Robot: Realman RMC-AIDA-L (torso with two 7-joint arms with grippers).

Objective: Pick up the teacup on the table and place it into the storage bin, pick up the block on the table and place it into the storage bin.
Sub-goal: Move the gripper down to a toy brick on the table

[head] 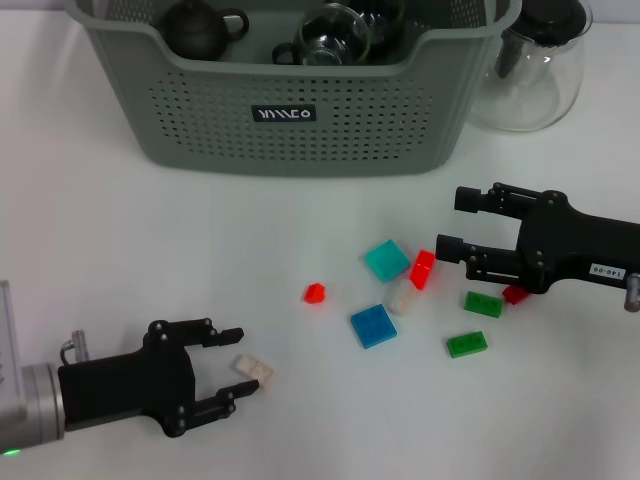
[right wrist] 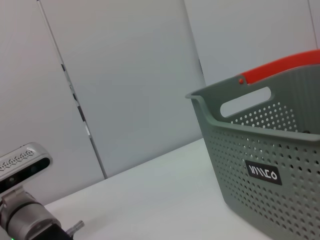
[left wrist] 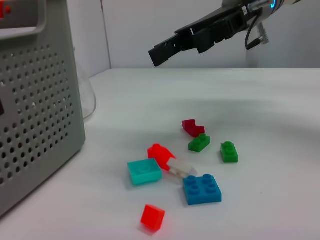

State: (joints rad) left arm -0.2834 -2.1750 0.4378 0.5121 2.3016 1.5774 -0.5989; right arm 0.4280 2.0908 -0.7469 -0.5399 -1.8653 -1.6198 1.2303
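Head view, near to far, all placed rel. to the storage bin (head: 300,110).

Left gripper (head: 236,368): nearest the robot, well in front of the bin and toward its left end, low over the white worktop (head: 120,250). Jaws spread; a pale translucent block (head: 254,370) lies between the tips. Contact cannot be confirmed.

Block scatter on worktop, in front of bin's right half: blue block (head: 374,325), green block (head: 467,344), second green block (head: 483,303), small red block (head: 315,292), teal block (head: 386,260), red block (head: 422,269), clear pale piece (head: 402,297) touching the red block, dark red block (head: 515,294) just beside the right arm.

Right gripper (head: 445,222): in front of the bin's right end, above the scatter. Jaws spread, nothing between them. Left wrist view shows it raised clear of the worktop.

Bin: at far side of worktop, black label facing the robot. Inside: dark teapot (head: 200,28) toward the left, glass teacup (head: 330,40) near centre.

Glass pot (head: 530,60), black lid: just beside the bin's right end.
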